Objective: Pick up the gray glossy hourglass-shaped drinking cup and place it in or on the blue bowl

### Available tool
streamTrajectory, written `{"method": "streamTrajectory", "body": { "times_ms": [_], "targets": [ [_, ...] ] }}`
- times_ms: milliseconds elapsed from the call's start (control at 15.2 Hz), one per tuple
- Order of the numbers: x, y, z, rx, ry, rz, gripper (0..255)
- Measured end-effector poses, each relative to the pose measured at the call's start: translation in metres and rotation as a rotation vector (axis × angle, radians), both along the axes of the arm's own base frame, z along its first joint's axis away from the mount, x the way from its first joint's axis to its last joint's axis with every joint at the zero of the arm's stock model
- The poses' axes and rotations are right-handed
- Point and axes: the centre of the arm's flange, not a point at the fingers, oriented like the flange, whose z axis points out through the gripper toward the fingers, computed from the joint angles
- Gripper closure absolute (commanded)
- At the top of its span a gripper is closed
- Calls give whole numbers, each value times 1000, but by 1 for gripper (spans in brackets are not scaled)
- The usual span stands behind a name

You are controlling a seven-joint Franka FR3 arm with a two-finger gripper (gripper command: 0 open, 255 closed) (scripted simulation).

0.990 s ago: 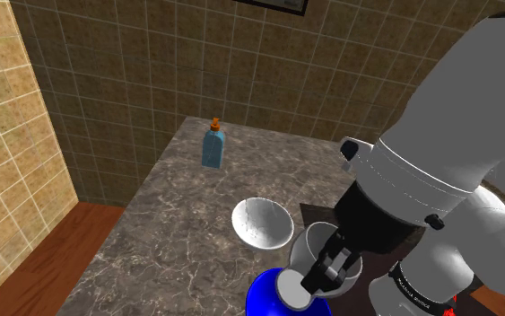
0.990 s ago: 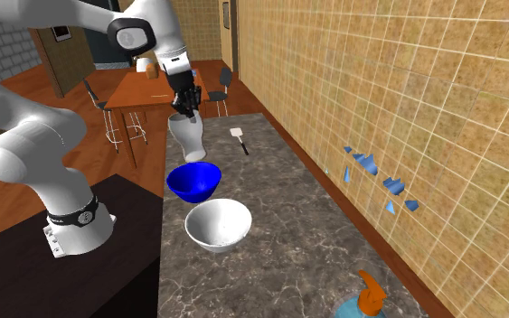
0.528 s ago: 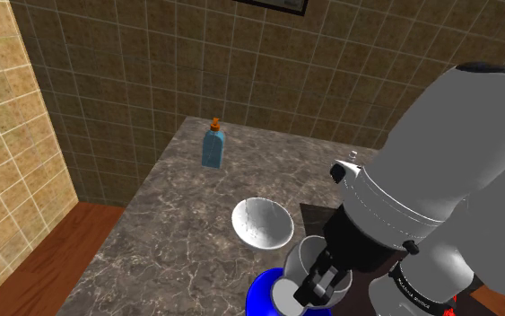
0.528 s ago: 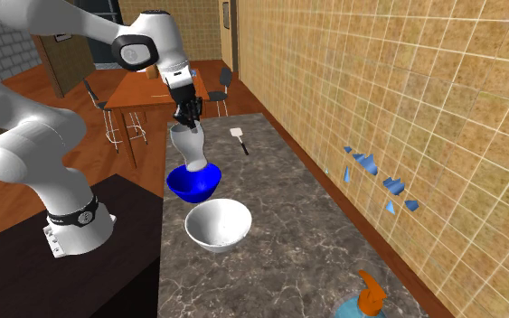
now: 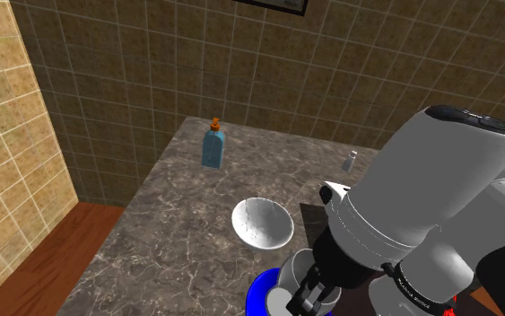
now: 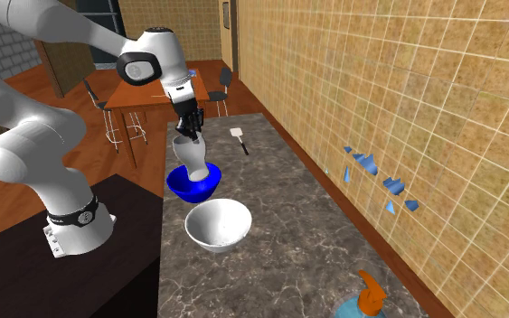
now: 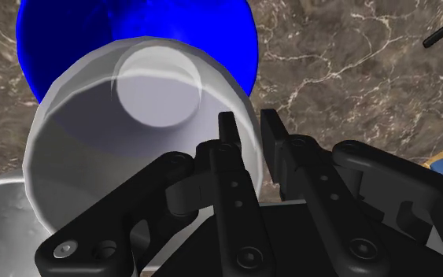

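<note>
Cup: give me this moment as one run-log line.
phase: placing | tool: shut on cup at its rim | cup: base lowered inside blue bowl, contact unclear | release: not yet

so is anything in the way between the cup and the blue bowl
Nothing visible. The gripper holds the grey cup by its rim, with the cup's base down inside the blue bowl. The white bowl stands beside it, apart.
</note>
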Motion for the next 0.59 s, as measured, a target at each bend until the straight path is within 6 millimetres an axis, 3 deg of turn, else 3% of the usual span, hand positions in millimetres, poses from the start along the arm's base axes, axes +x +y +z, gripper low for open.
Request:
{"method": "streamTrajectory", "body": {
  "times_ms": [396,462,594],
  "targets": [
    [0,0,-2,0,0,0,255],
    [0,0,-2,0,0,0,0],
    [0,0,-2,1,-1,0,0]
  ]
}}
